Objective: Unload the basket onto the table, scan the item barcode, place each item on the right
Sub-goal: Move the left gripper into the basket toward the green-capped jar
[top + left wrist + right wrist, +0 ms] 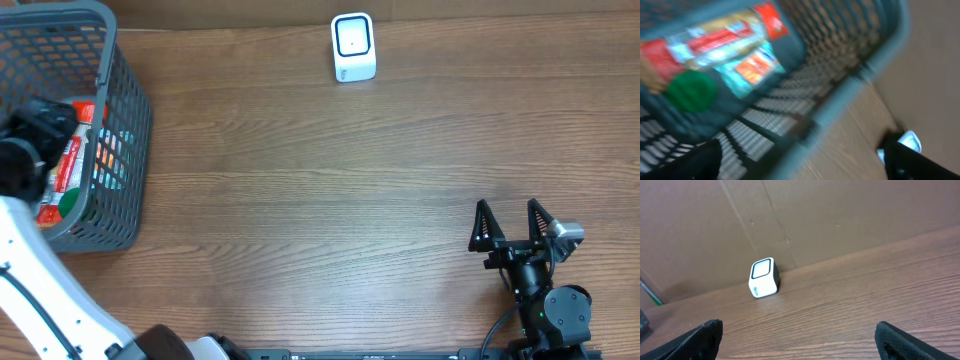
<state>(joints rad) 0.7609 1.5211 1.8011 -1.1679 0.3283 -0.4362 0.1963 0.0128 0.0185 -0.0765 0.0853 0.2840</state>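
The step in hand is judged to be the release of an item into the grey mesh basket (122,70), which stands at the far left of the table (300,200). The left gripper (800,150) is held over the basket's interior, its fingers spread wide apart with nothing between them. Below it, packaged goods are seen lying in the basket: a red-and-white packet (715,37), a teal-and-orange packet (752,70) just beside it, and a green round piece (690,90). The left wrist view is heavily blurred, so no barcode can be made out on any of them.

The scanner (353,47), a small white box with a pale, dark-rimmed window, is set at the far edge of the table, well apart from the basket. The right gripper (508,208) is placed near the front right, its jaws wide open and empty.

For the next move, the left gripper has to be drawn back from the basket, empty, leaving the packets there.
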